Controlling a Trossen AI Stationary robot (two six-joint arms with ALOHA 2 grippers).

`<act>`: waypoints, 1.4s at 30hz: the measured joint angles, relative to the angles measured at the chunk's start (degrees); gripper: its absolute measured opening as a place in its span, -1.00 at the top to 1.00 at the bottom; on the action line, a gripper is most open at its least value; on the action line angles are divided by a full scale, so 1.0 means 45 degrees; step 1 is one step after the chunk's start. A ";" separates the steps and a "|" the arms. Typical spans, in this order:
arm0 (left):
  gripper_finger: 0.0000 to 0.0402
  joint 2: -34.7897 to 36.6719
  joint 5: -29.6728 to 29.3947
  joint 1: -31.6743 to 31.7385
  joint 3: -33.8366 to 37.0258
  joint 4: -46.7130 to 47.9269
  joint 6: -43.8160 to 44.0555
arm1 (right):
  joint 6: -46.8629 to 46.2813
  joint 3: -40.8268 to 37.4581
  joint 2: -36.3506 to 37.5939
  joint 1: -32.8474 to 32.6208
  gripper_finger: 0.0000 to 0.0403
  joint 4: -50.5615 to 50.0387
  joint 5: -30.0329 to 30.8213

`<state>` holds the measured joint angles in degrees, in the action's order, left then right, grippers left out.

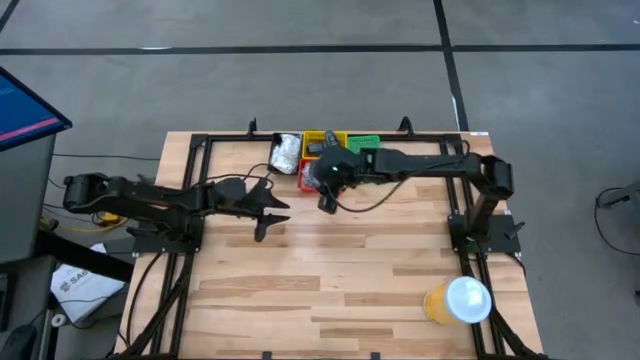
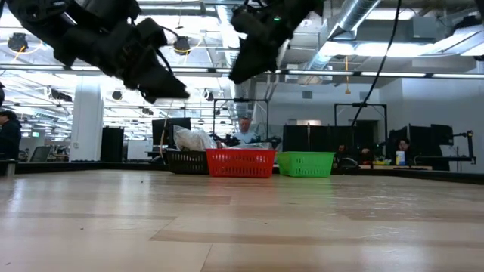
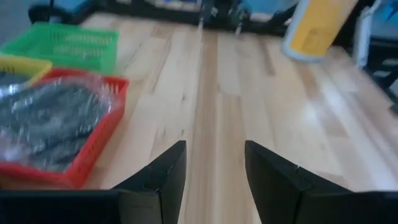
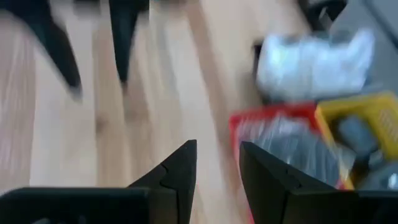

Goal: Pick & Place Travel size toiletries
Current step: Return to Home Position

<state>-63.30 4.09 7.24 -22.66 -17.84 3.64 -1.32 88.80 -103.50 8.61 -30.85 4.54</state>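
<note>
The wooden tabletop (image 1: 330, 270) carries two dark arms, one reaching in from each side. Both are raised well above the boards in the low view. The left hand (image 3: 214, 144) hangs over the middle left of the tabletop, fingers spread, nothing between them. The right hand (image 4: 217, 144) sits just in front of the red bin (image 3: 102, 134), also spread and empty.

An orange cup (image 1: 458, 300) stands alone at the near right corner. The bins cluster at the far edge: a black bin (image 2: 185, 160), the red one, a yellow bin (image 4: 367, 107) and a green bin (image 1: 366, 142).

The toiletries I can make out all lie inside these. White packets (image 4: 314, 62) are heaped in the black bin, and dark pieces (image 3: 53, 118) under clear wrap fill the red.

With both hands empty, the step in hand reads as the return to rest. That calls for drawing each arm to its own side, clear of the other arm and the bins.
</note>
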 joint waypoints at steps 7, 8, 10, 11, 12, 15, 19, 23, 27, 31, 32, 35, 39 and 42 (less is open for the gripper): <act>0.23 0.2374 -0.1266 -0.0646 0.0920 -0.0012 -0.0083 | -0.0379 -0.3355 0.2378 -0.0429 0.45 0.2211 0.0097; 0.23 0.2894 -0.1417 -0.0641 0.1193 0.0104 -0.0087 | -0.0458 -0.3958 0.2837 -0.0506 0.45 0.2538 0.0102; 0.23 0.3880 -0.1510 -0.0632 0.1635 -0.0055 -0.0083 | -0.0548 -0.5144 0.3750 -0.0699 0.45 0.3471 0.0125; 0.23 0.4454 -0.1510 -0.0622 0.1861 -0.0033 -0.0085 | -0.0669 -0.5665 0.4160 -0.0835 0.45 0.3764 0.0151; 0.23 0.4946 -0.1492 -0.0622 0.2034 -0.0035 -0.0086 | -0.0732 -0.6095 0.4561 -0.0981 0.45 0.4343 0.0146; 0.23 0.6259 -0.1269 -0.0622 0.2474 -0.0011 -0.0083 | -0.0711 -0.7434 0.5745 -0.1584 0.45 0.5486 0.0440; 0.23 0.7625 -0.0942 -0.0636 0.2888 -0.0030 0.0019 | -0.0623 -0.8985 0.7081 -0.2267 0.45 0.6616 0.1296; 0.23 0.8538 -0.0938 -0.0641 0.3137 0.0157 0.0053 | -0.0675 -1.0698 0.8441 -0.2795 0.45 0.7665 0.2241; 0.23 0.8772 -0.0932 -0.0641 0.3148 0.0369 0.0104 | -0.0568 -1.2457 0.9426 -0.3233 0.45 0.9368 0.2348; 0.23 0.8800 -0.0939 -0.0641 0.3148 0.0380 0.0035 | -0.0263 -1.4240 1.0184 -0.3490 0.45 1.1576 0.2405; 0.23 0.8808 -0.0935 -0.0641 0.3148 0.0411 0.0053 | -0.0256 -1.4672 1.0419 -0.3506 0.45 1.1958 0.2470; 0.23 0.8843 -0.0939 -0.0651 0.3143 0.0583 0.0149 | -0.0239 -1.5562 1.0976 -0.3503 0.45 1.2708 0.2811; 0.23 0.9027 -0.0944 -0.0651 0.3143 0.0659 0.0039 | 0.0115 -1.6232 1.1644 -0.3494 0.45 1.2754 0.3137; 0.23 0.9537 -0.0944 -0.0651 0.3143 0.1179 0.0049 | 0.0414 -1.6628 1.2269 -0.3495 0.45 1.2748 0.3138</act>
<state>-20.38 -0.16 4.32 -8.51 -12.54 3.86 0.55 13.97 -48.29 -7.12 26.52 18.65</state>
